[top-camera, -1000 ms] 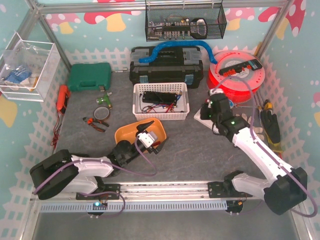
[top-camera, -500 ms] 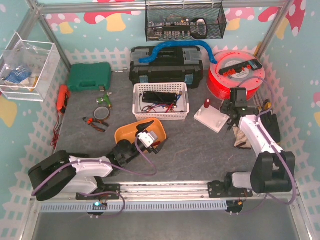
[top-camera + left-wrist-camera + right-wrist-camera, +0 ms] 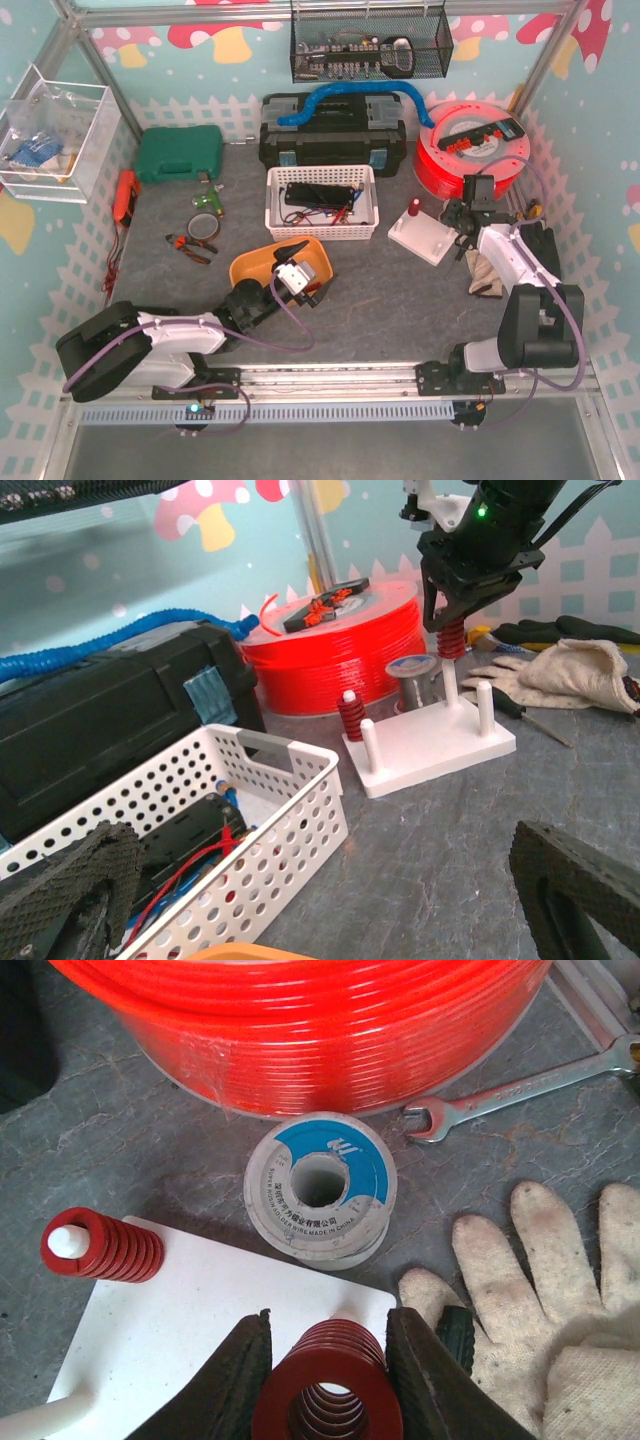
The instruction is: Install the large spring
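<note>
Red and coiled, the large spring (image 3: 335, 1350) is pinched between the two dark fingers of the right hand (image 3: 328, 1332), which is closed partway on its sides. It hangs upright directly over a peg at the far corner of the white peg board (image 3: 200, 1310). Its lower end meets the top of that peg, though I cannot tell if the peg has entered the coil. A smaller red spring (image 3: 100, 1245) already sits on the peg at the board's left corner. Just behind the board lies a solder spool (image 3: 318, 1190), and beyond that a red filament reel (image 3: 300, 1030). A work glove (image 3: 560, 1300) lies to the right of the board and a wrench (image 3: 520, 1085) beyond it. Well to the left of the board, the left hand (image 3: 298, 270) is spread wide and holds nothing, hovering over the orange tray near a white basket (image 3: 290, 810).
</note>
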`<action>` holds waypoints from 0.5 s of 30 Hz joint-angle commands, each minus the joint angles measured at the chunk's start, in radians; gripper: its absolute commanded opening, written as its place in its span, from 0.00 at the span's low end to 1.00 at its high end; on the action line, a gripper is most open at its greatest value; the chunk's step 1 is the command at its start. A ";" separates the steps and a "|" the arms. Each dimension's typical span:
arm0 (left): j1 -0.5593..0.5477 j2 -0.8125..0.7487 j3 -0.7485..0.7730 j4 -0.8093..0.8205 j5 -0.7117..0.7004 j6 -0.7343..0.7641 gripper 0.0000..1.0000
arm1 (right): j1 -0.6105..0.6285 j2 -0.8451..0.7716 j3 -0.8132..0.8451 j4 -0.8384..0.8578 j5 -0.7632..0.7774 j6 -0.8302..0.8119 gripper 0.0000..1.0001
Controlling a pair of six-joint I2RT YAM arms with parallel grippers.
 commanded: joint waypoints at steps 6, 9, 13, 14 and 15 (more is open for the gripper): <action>-0.007 -0.009 0.025 -0.010 0.015 0.000 0.99 | -0.008 0.047 0.004 0.058 0.047 0.010 0.00; -0.006 -0.007 0.025 -0.011 0.015 0.001 0.99 | -0.008 0.064 0.007 0.060 0.063 0.008 0.00; -0.008 -0.009 0.025 -0.012 0.016 0.002 0.99 | -0.008 0.088 0.006 0.076 0.038 0.008 0.00; -0.008 -0.008 0.026 -0.014 0.015 0.002 0.99 | -0.008 0.096 0.008 0.077 0.034 0.008 0.00; -0.008 -0.008 0.026 -0.014 0.016 0.002 0.99 | -0.008 0.105 0.009 0.077 0.030 0.008 0.00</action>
